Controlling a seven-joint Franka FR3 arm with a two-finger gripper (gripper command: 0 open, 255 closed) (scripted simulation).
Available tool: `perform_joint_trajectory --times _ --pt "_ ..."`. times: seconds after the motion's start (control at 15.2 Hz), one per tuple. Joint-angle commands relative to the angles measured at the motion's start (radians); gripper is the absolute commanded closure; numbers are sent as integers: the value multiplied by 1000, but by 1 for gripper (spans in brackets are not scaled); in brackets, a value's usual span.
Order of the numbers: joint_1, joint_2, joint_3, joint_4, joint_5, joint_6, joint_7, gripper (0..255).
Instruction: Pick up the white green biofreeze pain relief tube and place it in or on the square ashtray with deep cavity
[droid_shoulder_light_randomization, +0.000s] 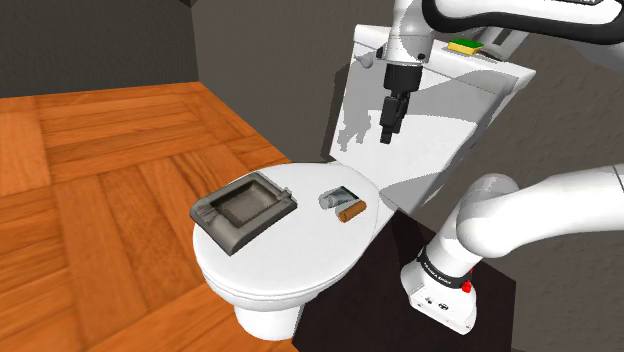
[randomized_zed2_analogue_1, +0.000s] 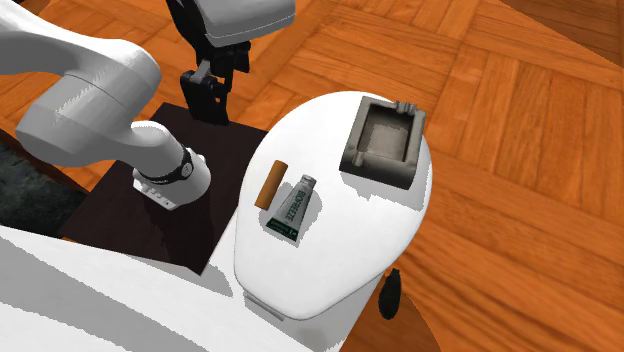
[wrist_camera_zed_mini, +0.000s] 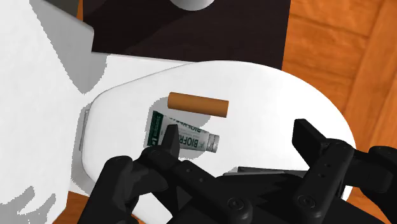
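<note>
Floor (droid_shoulder_light_randomization: 100, 150): wood parquet, warm orange-brown, with visible grain.
Toilet lid (droid_shoulder_light_randomization: 290, 250): white, smooth and rounded, closed. It carries all three small things.
Arm (droid_shoulder_light_randomization: 540, 215): white glossy shells with dark joints. It reaches over the lid.
Gripper (droid_shoulder_light_randomization: 390, 125): black and matte, the two fingers stand spread apart and grasp nothing. In the shoulder view it hangs in the air at 1 o'clock from the tube.
Ashtray (droid_shoulder_light_randomization: 212, 218): dark grey, square, with thick walls, notched rims and a deep cavity.
Tube (droid_shoulder_light_randomization: 333, 199): lies flat on the lid, at 3 o'clock from the ashtray in the shoulder view, well apart from it. White body with dark green lettering, a green band at the flat crimped end, a grey round cap.
Brown cylinder (droid_shoulder_light_randomization: 352, 211): plain, short, smooth, just beside the tube at 4 o'clock.
</note>
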Motion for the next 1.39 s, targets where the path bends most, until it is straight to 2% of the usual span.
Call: perform_joint_trajectory --times 0.0,0.33,0.66,1.06,1.32 --pt "0 0 0 0 0 0 0 0" --pt "73 -6 -106 -158 -78 180 -341 0" --pt "144 55 -218 -270 -145 385 -675 0" --pt "249 219 -357 -339 -185 656 -1078 0" --pt "344 373 -446 -346 -157 837 -1365 0"
